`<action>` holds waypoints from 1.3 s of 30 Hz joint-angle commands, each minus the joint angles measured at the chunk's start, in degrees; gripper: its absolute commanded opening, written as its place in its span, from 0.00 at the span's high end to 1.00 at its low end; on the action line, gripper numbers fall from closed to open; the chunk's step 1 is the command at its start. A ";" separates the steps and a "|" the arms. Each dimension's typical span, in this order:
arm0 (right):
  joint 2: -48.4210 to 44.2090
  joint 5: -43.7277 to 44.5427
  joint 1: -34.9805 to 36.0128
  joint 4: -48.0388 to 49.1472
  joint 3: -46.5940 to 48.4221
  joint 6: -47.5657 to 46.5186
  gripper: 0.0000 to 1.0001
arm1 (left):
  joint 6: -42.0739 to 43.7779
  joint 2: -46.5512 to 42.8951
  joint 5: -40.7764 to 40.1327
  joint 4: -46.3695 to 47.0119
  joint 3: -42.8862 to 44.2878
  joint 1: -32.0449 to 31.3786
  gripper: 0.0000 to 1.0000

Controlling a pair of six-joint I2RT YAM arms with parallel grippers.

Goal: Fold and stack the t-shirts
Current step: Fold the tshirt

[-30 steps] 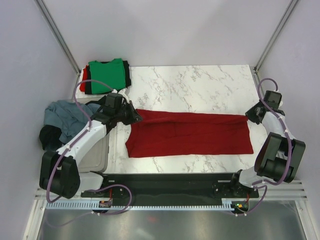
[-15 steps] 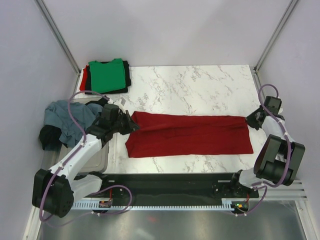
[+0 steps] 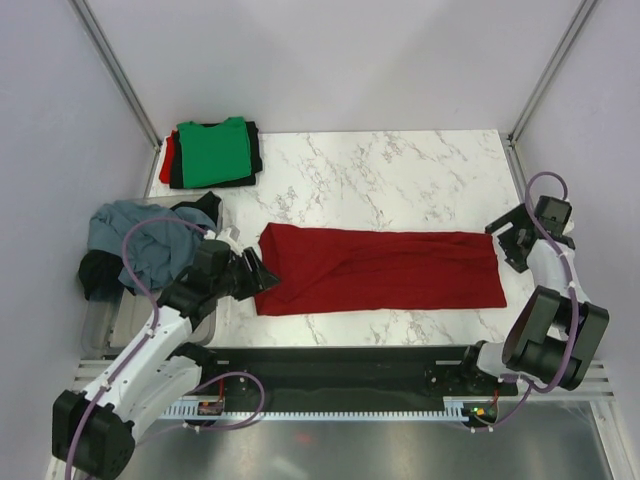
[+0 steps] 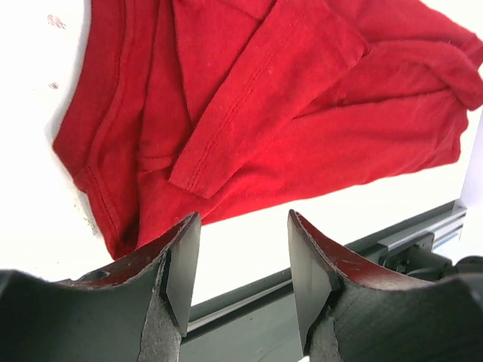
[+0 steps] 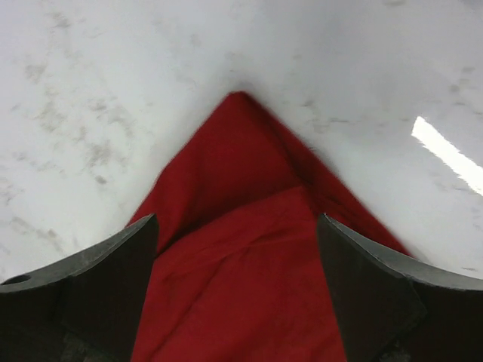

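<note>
**Arm pose.** The left arm reached forward from its base, elbow raised in front of the clear plastic tub (image 3: 203, 318). Its left hand (image 3: 263, 276) pointed at the near-left corner of the dark red t-shirt (image 3: 380, 270). In the left wrist view the left hand (image 4: 243, 220) had its fingers (image 4: 183, 260) apart with nothing between them, and the cloth's edge lay just beyond the tips. The right arm was folded upright at the bench's right edge, with the right hand (image 3: 501, 240) at the shirt's far-right corner. In the right wrist view the right hand (image 5: 234, 226) stood wide apart, straddling that pointed corner. Whether its tips touched the cloth could not be told.

**Change from the earlier frame.** A second before, the left hand sat at the shirt's far-left corner; it had since drawn back toward the near edge. The shirt's left end then lay partly hidden by that hand. The right hand had shifted only slightly.

**Task items.** The dark red t-shirt lay as a long band across the middle of the marble bench (image 3: 400, 170). At the far-left corner a folded green t-shirt (image 3: 212, 152) topped a stack, over a black t-shirt (image 3: 256, 150).

**Container.** The tub, left of the bench, held a crumpled grey-blue t-shirt (image 3: 130, 235) and black cloth (image 3: 96, 275), both spilling over its rim.
</note>
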 commanded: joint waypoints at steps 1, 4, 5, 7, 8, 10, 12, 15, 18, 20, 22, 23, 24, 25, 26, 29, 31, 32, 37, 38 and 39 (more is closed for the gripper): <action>-1.92 -1.66 6.80 0.99 4.85 -0.87 0.08 | -1.99 0.45 -3.32 -0.01 1.90 -0.30 0.43; 2.38 -1.04 14.89 0.37 8.98 -2.72 0.09 | -1.46 5.89 -3.68 3.76 3.83 -0.73 0.45; 3.53 -1.91 16.32 1.07 10.12 -2.72 0.09 | -1.46 9.47 -3.59 4.64 4.53 -1.17 0.46; 6.77 -3.58 19.74 2.56 10.92 -2.72 0.10 | -1.20 12.66 -4.12 7.28 6.81 -3.27 0.47; 7.84 -3.77 20.80 3.62 11.53 -2.64 0.11 | -1.02 14.50 -5.25 8.07 7.60 -3.98 0.47; 10.73 -3.07 23.87 4.50 12.06 -3.86 0.11 | -0.67 19.51 -5.87 11.05 9.37 -4.95 0.47; 12.94 -1.93 25.12 5.21 11.98 -4.65 0.11 | -0.67 24.50 -5.26 13.42 10.77 -5.31 0.48; 15.67 -1.49 25.30 5.56 9.26 -5.27 0.12 | -0.93 28.48 -4.65 15.01 11.92 -5.57 0.50; 12.53 0.01 25.30 5.91 3.64 -5.45 0.13 | -1.11 30.95 -4.47 16.25 11.83 -5.57 0.50; 9.53 2.11 25.30 5.21 -0.74 -5.01 0.13 | -1.02 31.13 -4.82 16.60 11.05 -5.57 0.51; 4.35 3.00 25.30 4.25 -3.13 -5.01 0.13 | -0.85 31.13 -5.08 16.87 10.69 -5.57 0.51; 2.51 3.70 25.30 2.94 -4.71 -5.01 0.13 | -0.76 31.04 -5.26 16.95 10.34 -5.57 0.51; 0.66 3.70 25.30 2.14 -5.33 -5.18 0.13 | -0.76 31.04 -5.44 16.95 10.16 -5.57 0.51; -2.66 3.70 25.30 1.44 -5.69 -5.45 0.13 | -0.67 31.21 -5.44 17.04 10.07 -5.57 0.51; -4.35 5.88 25.30 -0.14 -6.12 -5.54 0.12 | -0.67 31.30 -5.70 17.04 9.99 -5.57 0.52; -8.67 6.77 27.05 -3.21 -6.57 -6.15 0.12 | -0.58 31.48 -6.14 17.22 9.90 -5.66 0.52; -10.43 6.61 27.67 -3.93 -6.57 -6.15 0.12 | -0.41 31.39 -6.40 17.13 9.90 -5.66 0.52; -10.61 6.26 28.02 -3.93 -6.31 -5.89 0.12 | -0.41 31.30 -6.67 17.22 9.90 -5.75 0.52; -7.11 4.23 35.66 0.19 -1.57 -3.95 0.12 | -0.76 30.95 -6.67 17.13 9.99 -6.45 0.53; -5.44 4.32 36.89 0.81 1.14 -3.87 0.13 | -0.85 30.95 -6.67 17.04 9.99 -6.71 0.53; -1.77 5.10 38.12 1.07 2.38 -3.95 0.13 | -0.93 30.69 -6.67 17.13 9.99 -6.98 0.54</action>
